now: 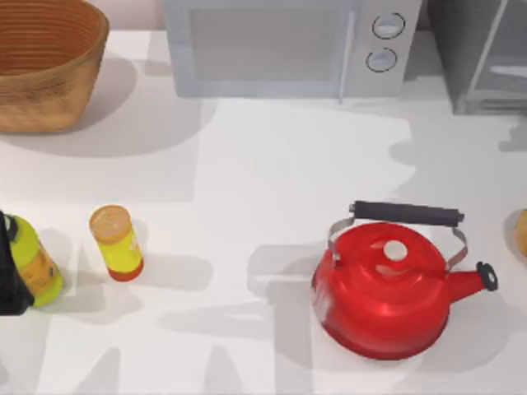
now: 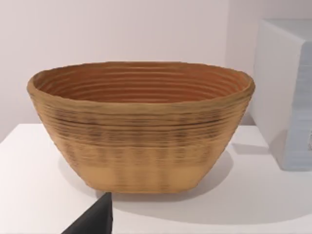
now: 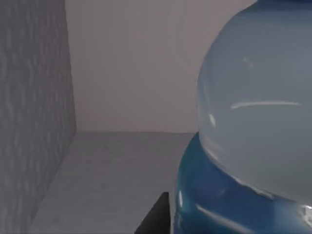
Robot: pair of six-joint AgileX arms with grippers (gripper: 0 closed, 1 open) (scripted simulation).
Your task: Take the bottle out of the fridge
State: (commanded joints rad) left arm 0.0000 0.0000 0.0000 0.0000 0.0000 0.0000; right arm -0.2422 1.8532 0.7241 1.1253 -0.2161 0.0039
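Note:
The fridge (image 1: 482,58) is the dark grey box with a silvery-framed door panel at the table's back right corner. In the right wrist view the bottle (image 3: 258,112) looms very close, pale and clear-looking with a bright blue part (image 3: 214,204) beneath it. It stands on a grey floor beside a grey wall (image 3: 34,122), inside the fridge. A dark bit of my right gripper (image 3: 155,217) sits right beside the bottle; whether it holds the bottle is hidden. A dark corner of my left gripper (image 2: 92,219) shows on the table's left side, facing the basket.
A woven basket (image 1: 45,62) stands at the back left, a light grey microwave (image 1: 288,45) at the back middle. A red kettle (image 1: 387,288) sits front right. A yellow bottle with an orange lid (image 1: 117,243) and a yellow-green bottle (image 1: 33,267) stand front left.

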